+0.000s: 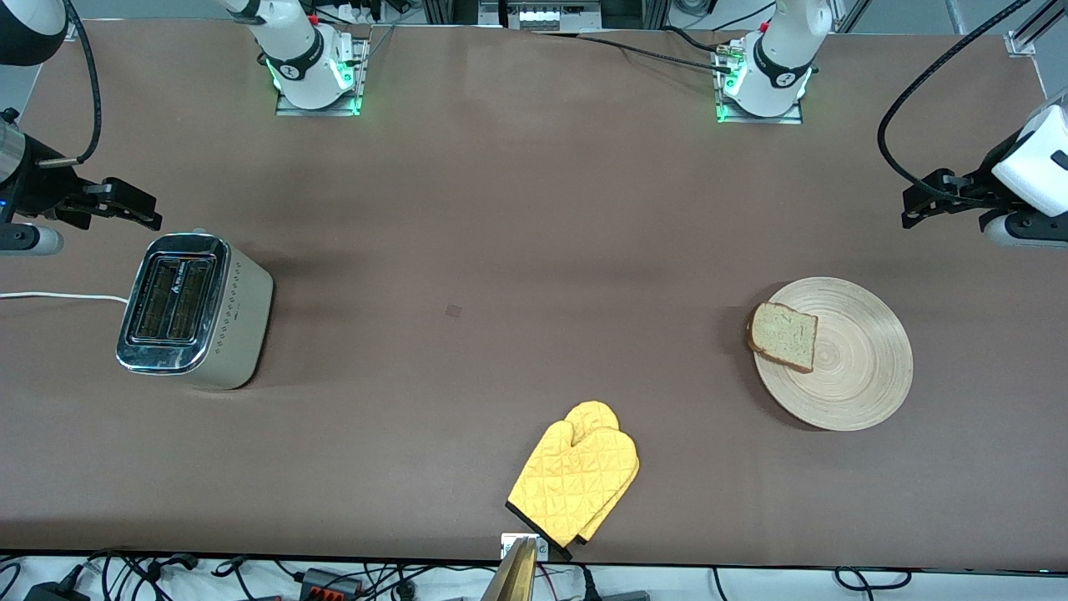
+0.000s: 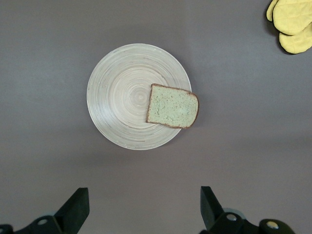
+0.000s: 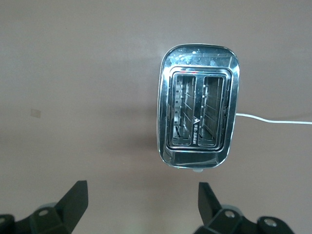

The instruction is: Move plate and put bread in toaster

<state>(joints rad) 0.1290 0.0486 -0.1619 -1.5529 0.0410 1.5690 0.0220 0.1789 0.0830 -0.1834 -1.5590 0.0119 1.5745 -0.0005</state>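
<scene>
The wooden plate [image 1: 843,355] lies toward the left arm's end of the table, with the bread [image 1: 783,335] resting on its rim on the side toward the toaster. Both show in the left wrist view: plate [image 2: 122,97], bread [image 2: 173,106]. The toaster [image 1: 193,310] stands toward the right arm's end, both slots empty, also seen in the right wrist view [image 3: 197,114]. My left gripper [image 1: 922,204] hangs open and empty in the air by the table's end, above the bare table farther from the front camera than the plate. My right gripper [image 1: 133,207] hangs open and empty above the table beside the toaster.
A yellow oven mitt [image 1: 576,480] lies near the table's front edge, between the plate and the toaster; it also shows in the left wrist view [image 2: 291,24]. The toaster's white cord [image 1: 58,295] runs off the table's end.
</scene>
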